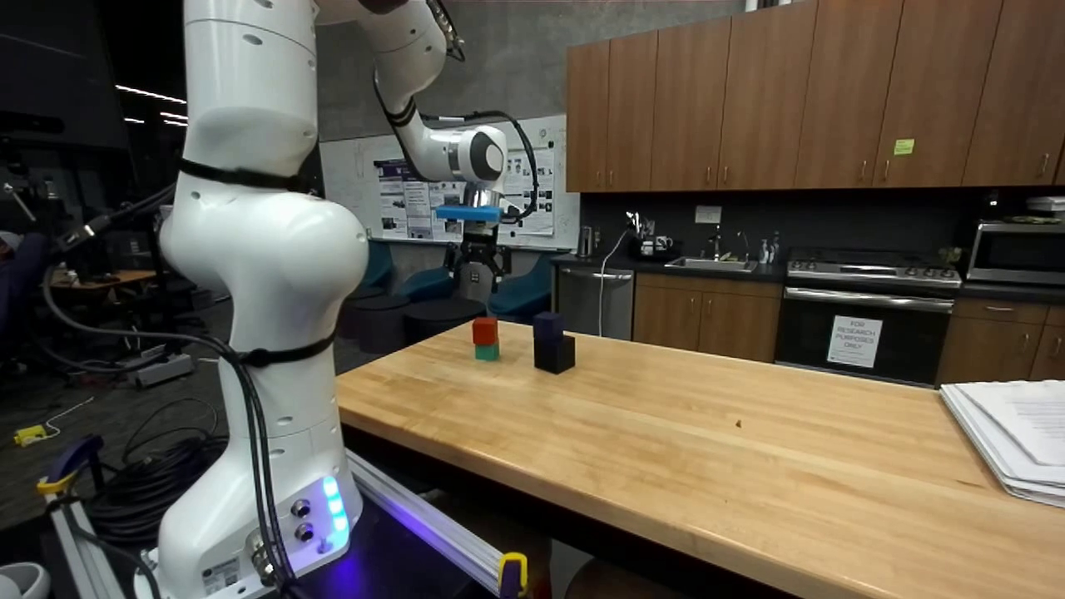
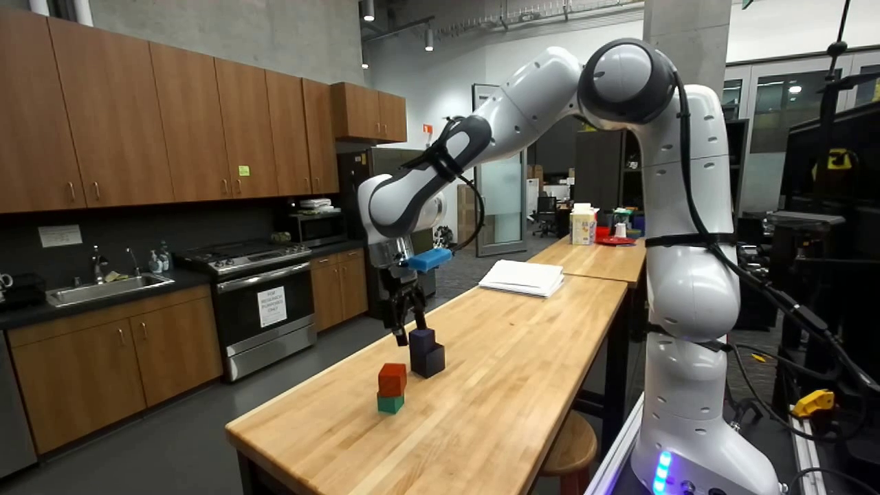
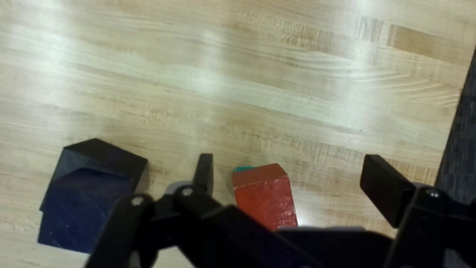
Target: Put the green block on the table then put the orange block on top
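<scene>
While the gripper (image 3: 288, 171) hangs above the table (image 2: 495, 357) with its fingers (image 3: 385, 190) spread wide and nothing in its grasp, we see the orange block (image 2: 392, 380) sitting on top of the green block (image 2: 390, 404) — touching it, with a thin green edge showing past it in the wrist view. We find the green block resting directly on the table, and near this stack — apart from it — a dark blue cube (image 2: 421, 342) stands on a larger black cube (image 2: 430, 361).

Brown cabinets (image 1: 686, 116) hang above a sink (image 1: 711, 265) and stove (image 1: 869, 308), with what seem blue chairs (image 1: 426, 286) near a whiteboard (image 1: 351, 187).
</scene>
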Tool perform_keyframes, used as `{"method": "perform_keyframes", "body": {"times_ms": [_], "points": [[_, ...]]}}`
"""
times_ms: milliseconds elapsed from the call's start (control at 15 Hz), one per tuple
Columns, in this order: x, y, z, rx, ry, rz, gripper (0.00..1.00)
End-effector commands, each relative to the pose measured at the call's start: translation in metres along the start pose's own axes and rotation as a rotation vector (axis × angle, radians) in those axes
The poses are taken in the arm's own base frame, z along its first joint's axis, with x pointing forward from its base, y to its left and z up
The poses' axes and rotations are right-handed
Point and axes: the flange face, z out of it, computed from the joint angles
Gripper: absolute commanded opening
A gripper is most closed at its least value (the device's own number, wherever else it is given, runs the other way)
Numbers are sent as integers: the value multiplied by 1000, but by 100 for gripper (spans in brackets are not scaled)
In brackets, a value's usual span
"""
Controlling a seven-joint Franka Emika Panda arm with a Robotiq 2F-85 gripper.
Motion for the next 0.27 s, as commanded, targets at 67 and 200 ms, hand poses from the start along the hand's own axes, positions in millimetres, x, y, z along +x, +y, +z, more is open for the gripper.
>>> {"method": "perform_keyframes", "body": {"times_ms": [67, 200], "points": [[-19, -2, -8, 2, -21, 45, 100], [-35, -4, -14, 0, -23, 62, 100]]}}
